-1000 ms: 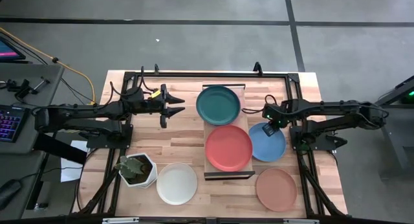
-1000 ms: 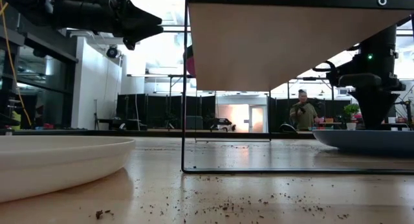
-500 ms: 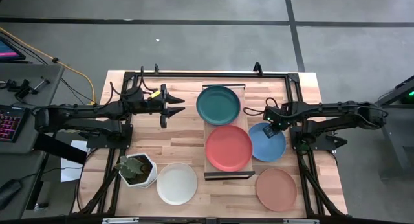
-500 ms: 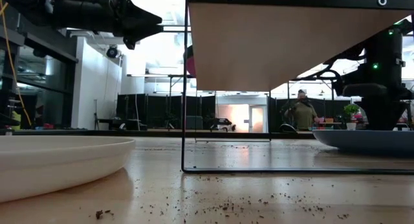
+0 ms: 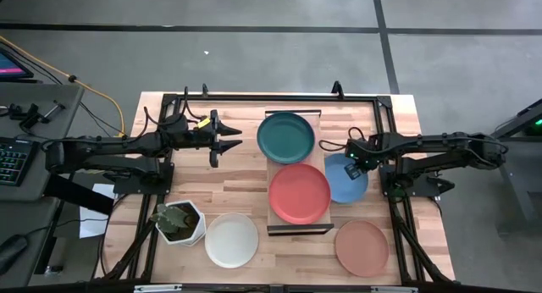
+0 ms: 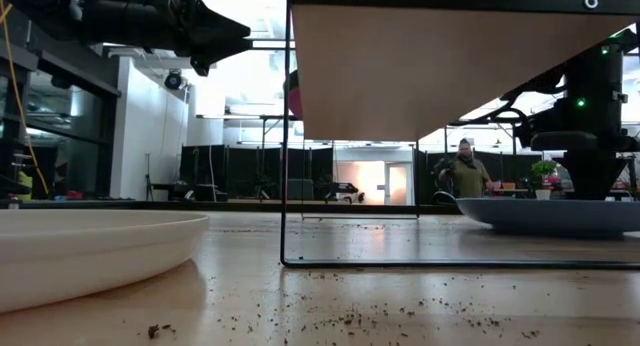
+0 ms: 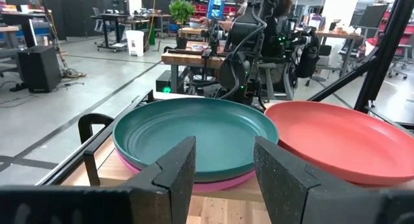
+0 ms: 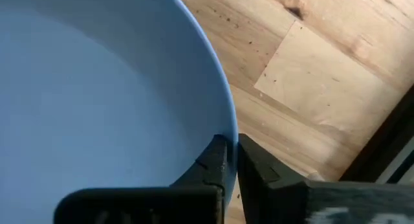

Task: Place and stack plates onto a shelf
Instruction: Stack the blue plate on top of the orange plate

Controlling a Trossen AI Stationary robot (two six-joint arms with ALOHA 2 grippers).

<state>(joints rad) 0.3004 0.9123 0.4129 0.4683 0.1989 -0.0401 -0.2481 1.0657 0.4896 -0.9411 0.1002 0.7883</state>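
Observation:
On the raised shelf (image 5: 296,227) a dark teal plate (image 5: 286,135) lies on a magenta plate (image 7: 194,182), with a coral plate (image 5: 299,193) beside it. The light blue plate (image 5: 345,179) sits just right of the shelf, its left edge hidden at the coral plate. My right gripper (image 5: 355,161) is shut on its far right rim. My left gripper (image 5: 227,143) hovers open left of the teal plate, holding nothing; its fingers (image 7: 184,172) point at that plate. My right gripper pinches the light blue plate's rim (image 8: 228,134) between its two fingers, one finger (image 8: 213,160) on the plate's inner side and the other outside. The fingers come down from above. The plate (image 6: 560,214) stays level, low by the tabletop; I cannot tell whether it is lifted clear.
A white plate (image 5: 231,240) and a white pot with a plant (image 5: 179,222) stand at the near left, and a salmon plate (image 5: 362,247) at the near right. The shelf board (image 6: 430,66) stands high on thin dark legs. A person (image 6: 465,171) stands far off in the room.
My right gripper has gone a little toward the table's far left, toward the shelf. The light blue plate has shifted with it, staying level, so that its left edge now reaches the shelf's right side.

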